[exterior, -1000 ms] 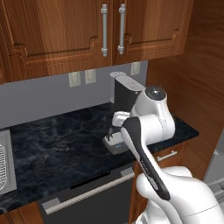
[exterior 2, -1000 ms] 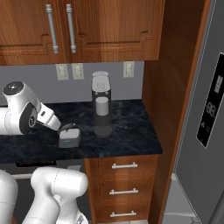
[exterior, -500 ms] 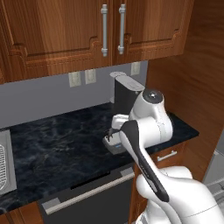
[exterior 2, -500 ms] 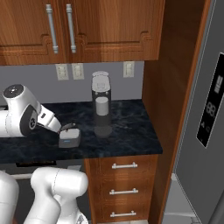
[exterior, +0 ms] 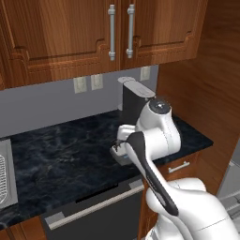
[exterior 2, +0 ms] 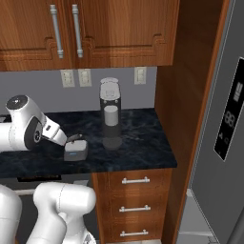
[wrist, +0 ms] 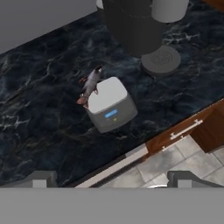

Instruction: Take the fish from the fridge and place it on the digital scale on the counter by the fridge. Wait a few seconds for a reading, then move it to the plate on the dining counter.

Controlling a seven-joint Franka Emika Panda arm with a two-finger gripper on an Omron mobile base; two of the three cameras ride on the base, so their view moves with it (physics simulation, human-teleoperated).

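The counter (wrist: 48, 113) is showing a dark blue-black marbled top, glossy and veined with pale streaks, over reddish-brown wood drawers with silver bar handles; a flat grey backsplash is running behind it; the scale (wrist: 111, 105) is sitting on that top as a small boxy grey block with rounded corners, a smooth pale upper face and a little blue display on its front; the fish (wrist: 89, 85) is lying half on the scale's far edge, slim and silvery grey with reddish fins, its tail end hanging toward the marble; a black-and-silver coffee machine (exterior 2: 110, 119) is standing just beside the scale; the grey steel fridge (exterior 2: 224, 124) is rising past a wood side panel; the gripper (wrist: 112, 179) is hovering well above the scale, its fingers spread wide, holding and touching nothing
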